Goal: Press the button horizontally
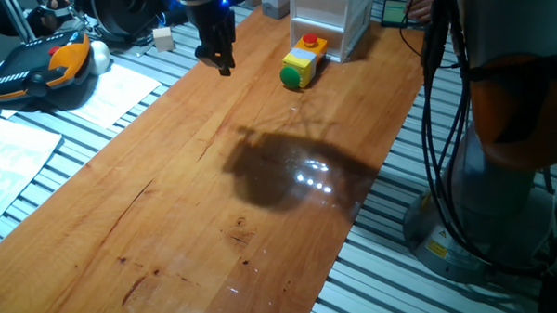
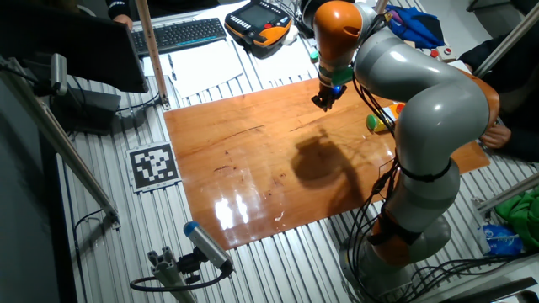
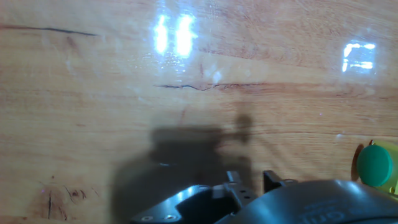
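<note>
The button (image 1: 290, 77) is a green dome on the end of a small yellow box (image 1: 302, 61) that lies on the wooden table (image 1: 211, 219); it faces the near left. A smaller red button (image 1: 309, 40) sits on top of the box. My gripper (image 1: 219, 61) hangs well above the table, to the left of the button and apart from it. The other fixed view shows the gripper (image 2: 322, 103) left of the button (image 2: 373, 123). In the hand view the button (image 3: 375, 166) is at the right edge, and the fingertips show at the bottom.
A white drawer unit (image 1: 330, 19) stands right behind the yellow box. A small wooden block (image 1: 164, 39) lies at the table's far left corner. Papers (image 1: 114, 90) and an orange-and-black pendant (image 1: 40, 69) lie left of the table. The robot's base (image 1: 501, 164) and cables stand to the right.
</note>
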`<state>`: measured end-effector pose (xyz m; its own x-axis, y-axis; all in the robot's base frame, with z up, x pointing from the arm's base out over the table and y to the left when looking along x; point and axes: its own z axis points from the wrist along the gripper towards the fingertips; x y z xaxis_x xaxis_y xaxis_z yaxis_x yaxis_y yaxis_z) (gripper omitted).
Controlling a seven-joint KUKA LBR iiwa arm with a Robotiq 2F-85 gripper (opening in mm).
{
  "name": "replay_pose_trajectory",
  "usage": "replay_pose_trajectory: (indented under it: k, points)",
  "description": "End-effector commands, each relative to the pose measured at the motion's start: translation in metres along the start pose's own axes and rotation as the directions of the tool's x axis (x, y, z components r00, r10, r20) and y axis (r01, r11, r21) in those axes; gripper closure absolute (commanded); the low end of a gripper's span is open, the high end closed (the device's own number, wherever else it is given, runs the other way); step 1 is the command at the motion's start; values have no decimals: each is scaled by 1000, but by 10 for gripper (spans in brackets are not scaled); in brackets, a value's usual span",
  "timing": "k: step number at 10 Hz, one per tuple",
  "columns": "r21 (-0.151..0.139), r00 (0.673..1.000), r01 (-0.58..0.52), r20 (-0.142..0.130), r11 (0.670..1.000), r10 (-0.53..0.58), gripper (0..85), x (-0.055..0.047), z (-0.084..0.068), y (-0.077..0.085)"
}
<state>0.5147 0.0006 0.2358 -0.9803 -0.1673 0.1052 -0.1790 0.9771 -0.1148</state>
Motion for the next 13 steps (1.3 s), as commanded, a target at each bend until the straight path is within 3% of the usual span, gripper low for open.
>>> replay_pose_trajectory:
  k: [1,10,11,12,13]
  points:
    - [0,1000,2,0,1000,-2,850,0,0,0]
    - [-13,1000,23,0,1000,-23,850,0,0,0]
    - [-32,1000,-1,31,999,2,850,0,0,0]
    - [-84,999,-28,40,996,31,850,0,0,0]
    - [-119,999,-37,19,992,39,850,0,0,0]
